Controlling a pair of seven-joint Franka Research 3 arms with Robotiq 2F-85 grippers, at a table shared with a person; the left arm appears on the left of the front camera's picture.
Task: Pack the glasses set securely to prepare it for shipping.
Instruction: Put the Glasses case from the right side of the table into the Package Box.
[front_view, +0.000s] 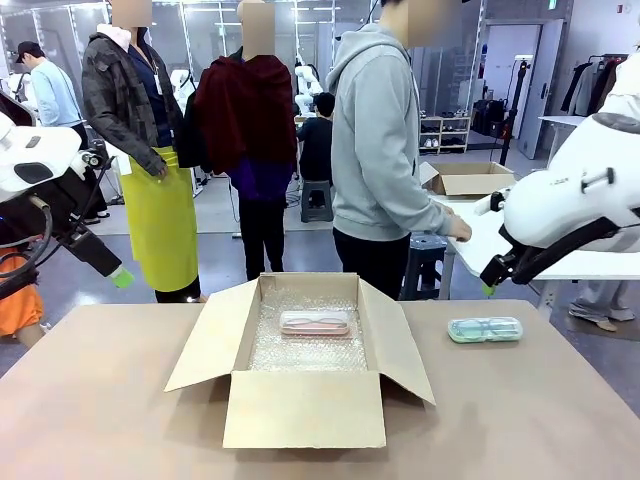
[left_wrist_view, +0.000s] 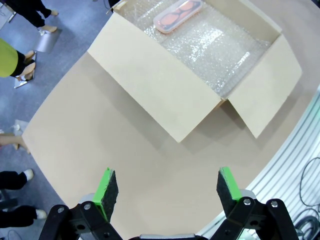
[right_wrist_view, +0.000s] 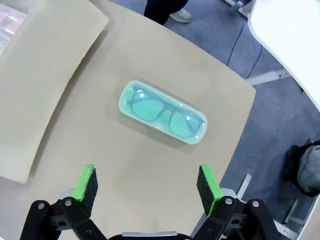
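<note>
Status: roughly half done. The pink case (front_view: 315, 322) lies on bubble wrap (front_view: 300, 355) inside the open cardboard box (front_view: 300, 410). The mint-green case (front_view: 485, 329) is on the bench (front_view: 530, 420), outside the box's right flap. The left fingers (left_wrist_view: 107, 187) and right fingers (right_wrist_view: 86, 181) are open and empty. The right pair hovers above the mint-green case. Left to do, by my judgement: load that case and close the flaps.

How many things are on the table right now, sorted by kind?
Open brown cardboard box: 1
Clear bubble wrap sheet lining it: 1
Translucent plastic glasses cases: 2, the pale pink case inside the box, the mint-green case outside it
Total: 4
</note>
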